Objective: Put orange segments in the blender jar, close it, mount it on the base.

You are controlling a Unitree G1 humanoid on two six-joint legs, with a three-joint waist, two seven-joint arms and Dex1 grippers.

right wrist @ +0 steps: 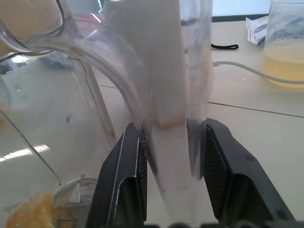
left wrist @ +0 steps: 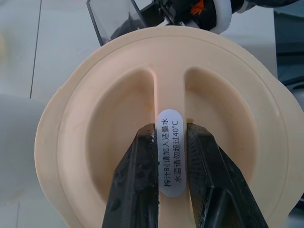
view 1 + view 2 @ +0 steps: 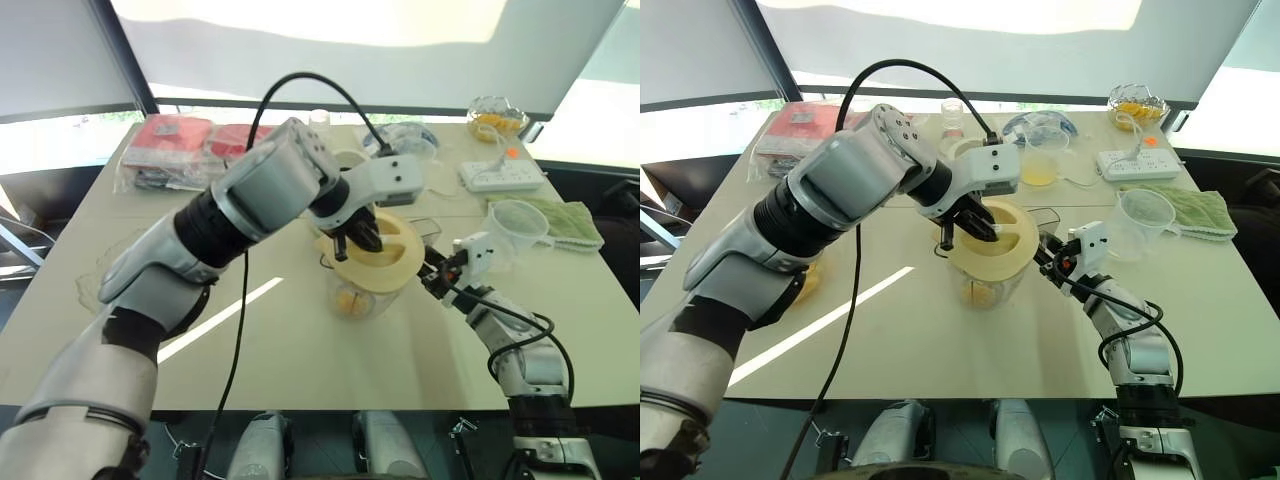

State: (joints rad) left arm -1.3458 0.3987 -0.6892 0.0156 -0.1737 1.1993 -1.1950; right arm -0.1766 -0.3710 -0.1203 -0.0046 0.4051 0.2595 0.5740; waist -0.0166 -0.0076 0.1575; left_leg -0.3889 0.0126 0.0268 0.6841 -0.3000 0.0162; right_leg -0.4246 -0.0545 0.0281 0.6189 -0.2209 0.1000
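Lid on jar, handle clamped

Left gripper (image 2: 172, 183) pinches the cream lid's (image 3: 396, 256) centre rib from above; right gripper (image 1: 172, 166) fingers (image 1: 124, 175) close round the blender jar (image 3: 362, 295) handle (image 1: 171, 85), upright between them; jar mid-tabletop (image 3: 300, 350), orange segments (image 3: 348, 302) inside.

It looked like a test room for kitchen jobs, because one plain pale counter (image 3: 300, 360) stood by big bright windows (image 3: 60, 140) with blinds, and a white power strip (image 3: 502, 177), cups (image 3: 1140, 222) and a green cloth (image 3: 1200, 212) lay on it.
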